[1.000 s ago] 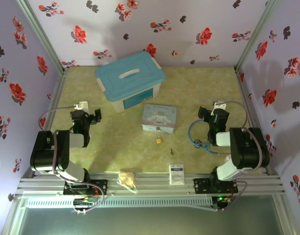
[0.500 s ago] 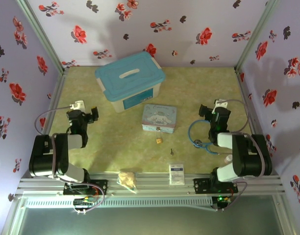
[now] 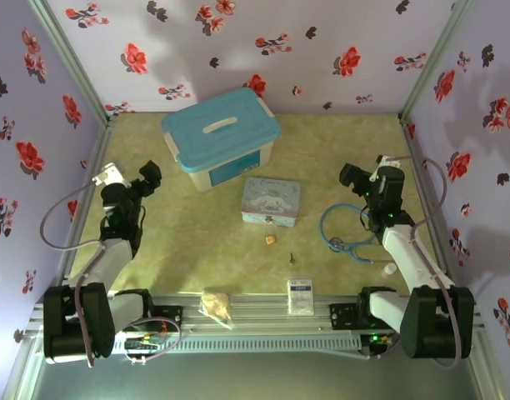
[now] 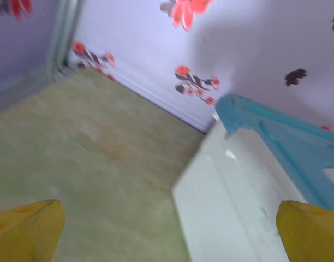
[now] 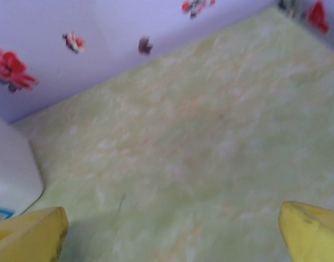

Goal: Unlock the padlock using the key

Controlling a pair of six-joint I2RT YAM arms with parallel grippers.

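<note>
Top external, the scene: I'm looking down on the green table (image 3: 197, 250), with flowered walls on three sides and both arms reaching away from the near rail.
Padlock: the padlock (image 3: 271, 239) lies on the table near the middle, just on the near side of the pale blue cartoon tin (image 3: 271, 201). I can't tell whether it touches the tin's edge.
Key: the key (image 3: 292, 259) lies flat a little nearer and to the right of the padlock, clearly apart from it.
Left gripper: the left gripper (image 3: 148, 174) hangs over the left side of the table. It sits just left of the white storage box (image 3: 221, 137) with the blue lid, well apart from the padlock and the key.
Left wrist view: I see yellow fingertips (image 4: 25, 226) at the two lower corners, spread wide with nothing between them. Beyond them are bare table and the box's white wall, blurred.
Right gripper: the right gripper (image 3: 350, 175) is over the right side of the table, on the far side of the blue-tubed stethoscope (image 3: 345, 238), also well apart from the padlock and the key.
Right wrist view: here too the yellow fingertips (image 5: 28, 234) are spread wide apart and holding nothing, with green table below and a white corner of the box at the left edge.
Near edge: a tan lumpy bag (image 3: 216, 304) and a small white packet (image 3: 301, 295) sit by the rail, the packet just on the near side of the key.
</note>
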